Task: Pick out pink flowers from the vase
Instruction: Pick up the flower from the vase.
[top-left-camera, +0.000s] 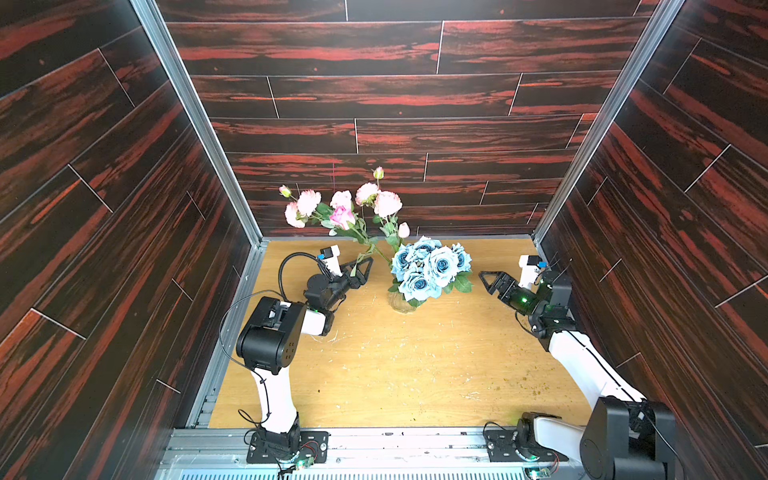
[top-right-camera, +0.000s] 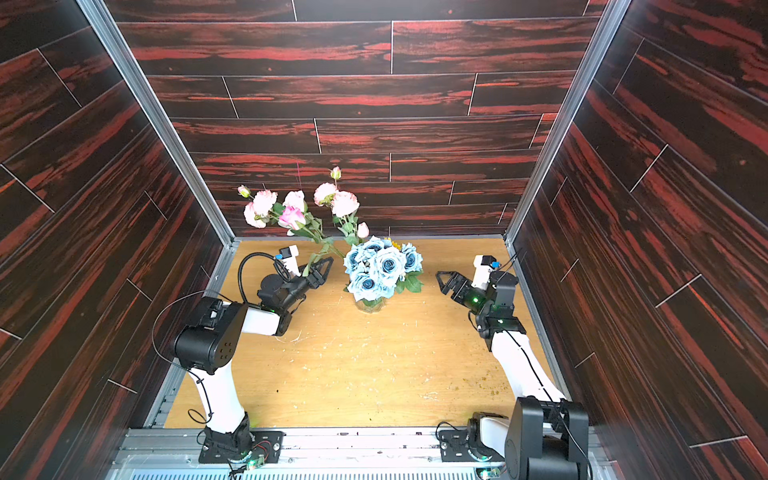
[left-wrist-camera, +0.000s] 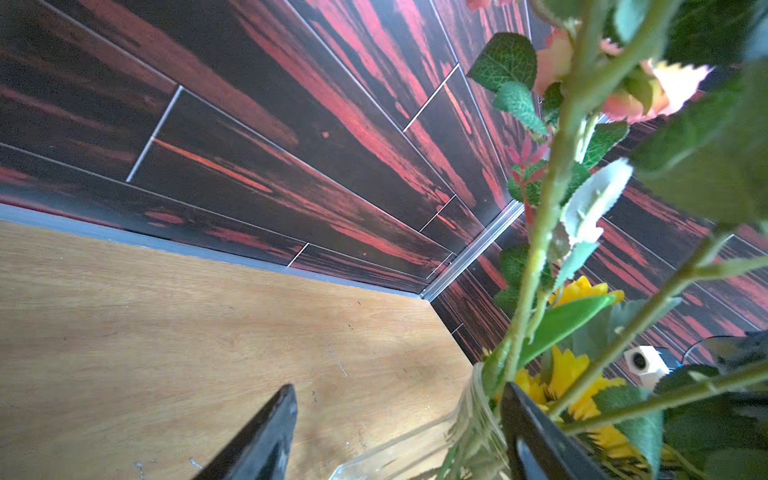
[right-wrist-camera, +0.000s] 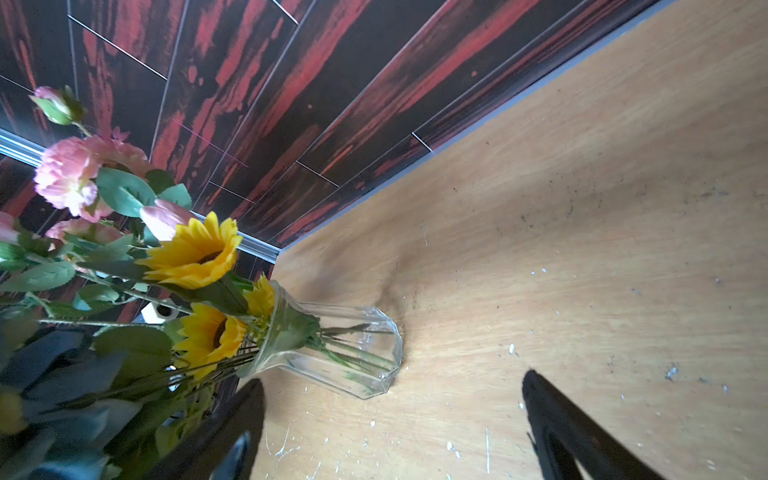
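The left fingers (left-wrist-camera: 266, 440) stand spread apart. The rim of the clear glass vase (left-wrist-camera: 469, 415) and the lower green stems of the pink flowers (top-left-camera: 345, 208) lie between them. One stem runs just beside the inner face of a finger, and I cannot tell if it touches. Nothing is pinched. The stems are seated in the vase, and the pink blooms lean up toward the far left corner of the desk (top-left-camera: 395, 374). The vase stands near the middle of the far edge and also holds the blue rose bunch (top-left-camera: 428, 266) and yellow sunflowers (right-wrist-camera: 195, 253). The right fingers (right-wrist-camera: 540, 399) are spread wide and empty, apart from the blue bunch, toward the desk's right edge.
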